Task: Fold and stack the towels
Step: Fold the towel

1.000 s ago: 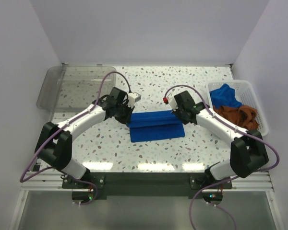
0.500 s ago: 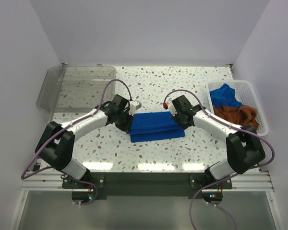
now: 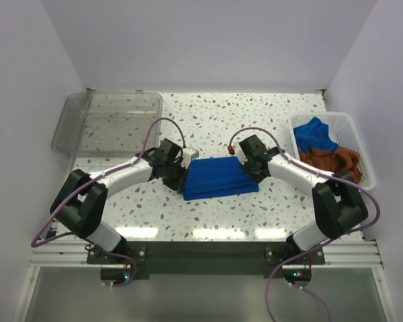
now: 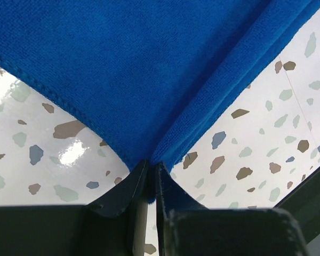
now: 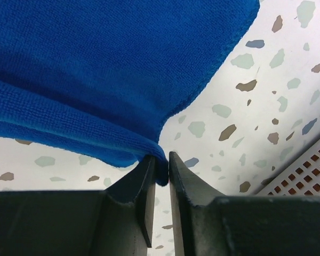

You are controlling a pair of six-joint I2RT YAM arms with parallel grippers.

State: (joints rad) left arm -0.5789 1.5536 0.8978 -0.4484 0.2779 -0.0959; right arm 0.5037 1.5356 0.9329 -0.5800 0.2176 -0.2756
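Speckled tabletop (image 3: 282, 117) | folded blue towel (image 3: 218, 178) lies flat at centre between arms | left end effector (image 4: 149, 166) pinches its left corner | right end effector (image 5: 161, 160) pinches its right edge

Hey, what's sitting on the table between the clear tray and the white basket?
In the top view, a folded blue towel, gripped at its ends by the left pincer and right pincer.

Bright, even overhead light; glare streaks the table (image 3: 208, 233) at 6 o'clock; wrist views render the blue towel (image 4: 149, 64) sharp.
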